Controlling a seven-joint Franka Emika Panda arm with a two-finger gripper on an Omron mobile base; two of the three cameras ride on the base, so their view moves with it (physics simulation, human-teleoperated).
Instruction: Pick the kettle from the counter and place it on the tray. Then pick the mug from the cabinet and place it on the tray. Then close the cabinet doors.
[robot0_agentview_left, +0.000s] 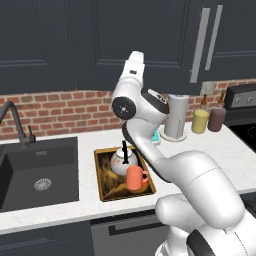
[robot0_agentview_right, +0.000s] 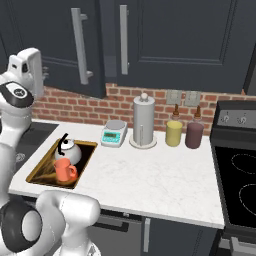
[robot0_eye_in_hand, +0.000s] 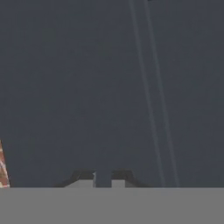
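I am finding no legible text, labels, brands, numbers or signs on anything in front of me. The small scale (robot0_agentview_right: 113, 133) sitting at the back edge of the counter (robot0_agentview_right: 150, 175) is showing a pale display panel, but I am reading no digits on it. The two jars (robot0_agentview_right: 174, 133) near the stove are carrying no readable labels, and the stove's rear panel (robot0_agentview_right: 235, 118) is showing knobs with markings too small to make out.
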